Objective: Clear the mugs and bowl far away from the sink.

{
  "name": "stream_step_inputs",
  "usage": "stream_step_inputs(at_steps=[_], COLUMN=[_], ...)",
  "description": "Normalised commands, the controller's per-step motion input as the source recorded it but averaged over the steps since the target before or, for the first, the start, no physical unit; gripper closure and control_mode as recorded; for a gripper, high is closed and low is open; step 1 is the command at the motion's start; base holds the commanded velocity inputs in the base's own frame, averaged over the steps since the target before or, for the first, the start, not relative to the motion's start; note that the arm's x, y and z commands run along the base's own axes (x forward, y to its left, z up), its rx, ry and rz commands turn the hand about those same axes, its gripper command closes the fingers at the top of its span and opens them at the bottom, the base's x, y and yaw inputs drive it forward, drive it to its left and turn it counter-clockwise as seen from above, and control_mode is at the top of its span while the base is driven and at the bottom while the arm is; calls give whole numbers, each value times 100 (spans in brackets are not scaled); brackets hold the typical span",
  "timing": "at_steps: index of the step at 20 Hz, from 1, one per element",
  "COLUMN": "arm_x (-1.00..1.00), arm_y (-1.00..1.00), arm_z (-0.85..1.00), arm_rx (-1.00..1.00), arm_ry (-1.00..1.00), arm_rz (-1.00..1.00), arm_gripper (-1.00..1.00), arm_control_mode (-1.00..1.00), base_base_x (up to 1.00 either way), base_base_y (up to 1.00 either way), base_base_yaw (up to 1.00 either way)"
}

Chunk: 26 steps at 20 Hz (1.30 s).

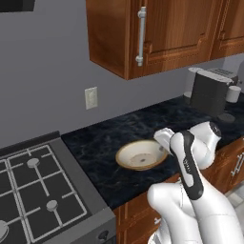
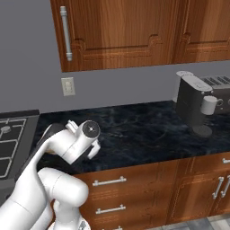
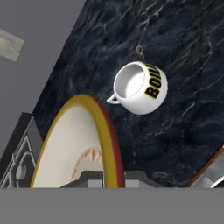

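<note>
In the hand view the end effector (image 3: 107,178), at bottom centre, is clamped narrowly on the rim of the bowl (image 3: 72,144), lower left, with the white mug (image 3: 140,87) above centre on the dark surface (image 3: 183,65), while the left base view shows the stove (image 1: 38,186) beside the bowl.

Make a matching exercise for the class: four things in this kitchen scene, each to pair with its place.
Things:
1. bowl
2. white mug
3. coffee machine
4. stove

Places:
A. far end of the counter from the stove
B. left end of the counter
C. in the gripper above the counter, next to the stove
D. on the counter beside the bowl

Pairs: 1-C, 2-D, 3-A, 4-B
</note>
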Motion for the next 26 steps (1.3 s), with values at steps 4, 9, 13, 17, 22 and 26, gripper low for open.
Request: stream_step_inputs(at_steps=[4,9,13,17,22,26], arm_x=[0,0,0,2,16,27], arm_y=[22,22,26,31,32,31], arm_z=[-30,-35,-34,-28,-26,-28], arm_rx=[6,6,1,0,0,-1], arm_ry=[7,1,0,-4,-5,-2], arm_rz=[0,1,0,0,0,0], arm_gripper=[100,100,100,100,100,100], arm_control_mode=[-100,-100,-100,-100,-100,-100], base_base_x=[0,0,0,0,0,0], base_base_y=[0,0,0,0,0,0], base_base_yaw=[0,0,0,0,0,0])
